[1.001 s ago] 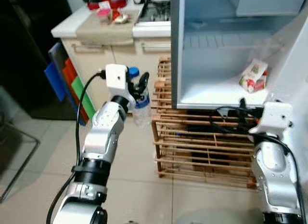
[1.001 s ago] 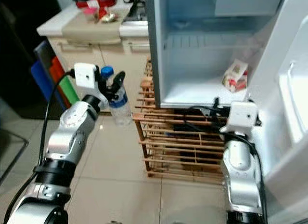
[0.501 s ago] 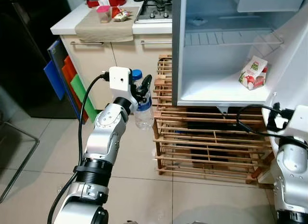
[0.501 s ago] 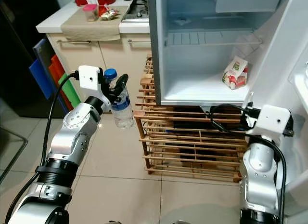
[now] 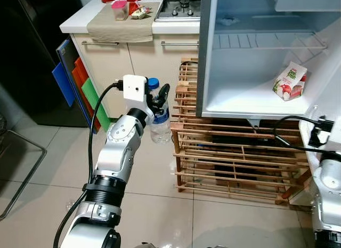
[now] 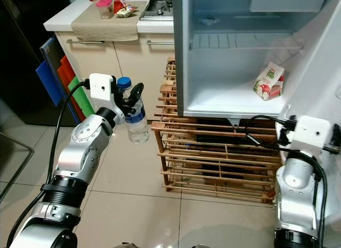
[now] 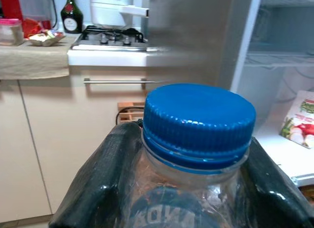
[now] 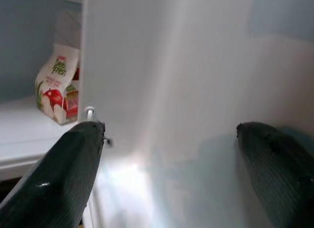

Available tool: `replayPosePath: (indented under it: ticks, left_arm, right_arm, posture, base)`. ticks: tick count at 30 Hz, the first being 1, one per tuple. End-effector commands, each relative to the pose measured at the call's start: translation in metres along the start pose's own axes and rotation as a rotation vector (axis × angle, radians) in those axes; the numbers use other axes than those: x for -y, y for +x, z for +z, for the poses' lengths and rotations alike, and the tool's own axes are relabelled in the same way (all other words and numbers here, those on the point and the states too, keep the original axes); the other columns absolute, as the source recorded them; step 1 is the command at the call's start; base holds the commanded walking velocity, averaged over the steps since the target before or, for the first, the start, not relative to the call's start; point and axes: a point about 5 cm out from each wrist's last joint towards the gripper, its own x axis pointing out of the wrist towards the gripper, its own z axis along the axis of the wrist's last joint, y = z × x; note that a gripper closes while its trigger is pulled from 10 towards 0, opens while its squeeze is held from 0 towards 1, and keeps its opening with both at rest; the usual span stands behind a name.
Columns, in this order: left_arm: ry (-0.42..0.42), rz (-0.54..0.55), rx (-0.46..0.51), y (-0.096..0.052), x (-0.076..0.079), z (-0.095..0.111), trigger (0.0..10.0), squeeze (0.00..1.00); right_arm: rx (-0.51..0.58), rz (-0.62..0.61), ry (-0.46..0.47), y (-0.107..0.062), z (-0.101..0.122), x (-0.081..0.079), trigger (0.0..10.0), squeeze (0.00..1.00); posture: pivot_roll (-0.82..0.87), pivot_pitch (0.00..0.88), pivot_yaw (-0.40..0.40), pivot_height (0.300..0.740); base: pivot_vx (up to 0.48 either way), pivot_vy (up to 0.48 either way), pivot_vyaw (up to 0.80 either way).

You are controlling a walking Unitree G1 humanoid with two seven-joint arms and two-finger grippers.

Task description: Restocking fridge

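Observation:
My left gripper (image 5: 157, 100) is shut on a clear water bottle (image 5: 160, 128) with a blue cap (image 7: 198, 121), gripping it just under the cap. It holds the bottle upright above the floor, left of the open fridge (image 5: 256, 101). A red and white juice carton (image 5: 290, 81) stands on the fridge's bottom shelf at the right. My right gripper (image 8: 167, 139) is open with nothing between its fingers (image 8: 68, 174). It sits low at the right, facing the white inner side of the fridge door (image 6: 325, 61).
The fridge stands on a wooden slatted rack (image 5: 229, 162). A wire shelf (image 5: 266, 41) spans the fridge higher up. To the left are a counter (image 5: 120, 25) with a cloth, a hob (image 5: 178, 5), coloured boards (image 5: 80, 88) against the cabinet, and a chair leg (image 5: 21, 162).
The whole picture has shifted with the camera. My right arm has swung out to the right, toward the fridge door. My left gripper still holds the bottle at about the same height.

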Motion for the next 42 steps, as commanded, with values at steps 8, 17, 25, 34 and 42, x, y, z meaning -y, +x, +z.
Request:
replayPosePath:
  ticks: [8,17,25,34,42]
  left_arm:
    - [0.019,-0.008,0.04,0.002,0.002,0.009,10.0,0.0]
    - [0.039,-0.036,0.026,0.001,0.006,0.006,10.0,0.0]
    - [0.004,-0.098,0.027,-0.004,0.007,0.001,10.0,0.0]
    - [-0.018,-0.1,0.016,-0.006,0.006,-0.002,10.0,0.0]
    - [-0.086,-0.146,-0.017,-0.009,0.011,-0.01,10.0,0.0]
  right_arm:
    - [0.066,0.03,0.007,0.003,0.018,-0.001,10.0,0.29]
    - [0.12,0.304,0.076,-0.028,0.027,-0.048,10.0,0.3]
    - [0.095,0.362,0.119,-0.036,0.023,-0.056,10.0,0.33]
    - [0.061,0.433,0.162,-0.047,0.019,-0.069,10.0,0.34]
    - [0.06,0.46,0.164,-0.049,0.018,-0.073,10.0,0.35]
  posture:
    - [-0.11,0.0,0.084,0.74]
    - [-0.1,0.0,0.082,0.74]
    - [-0.1,0.0,0.09,0.74]
    - [-0.1,0.0,0.082,0.74]
    - [-0.1,0.0,0.078,0.74]
  base:
    - [0.0,0.0,0.0]
    - [0.0,0.0,-0.08]
    - [0.0,0.0,-0.79]
    - [0.0,0.48,-0.79]
    - [0.0,0.12,-0.79]
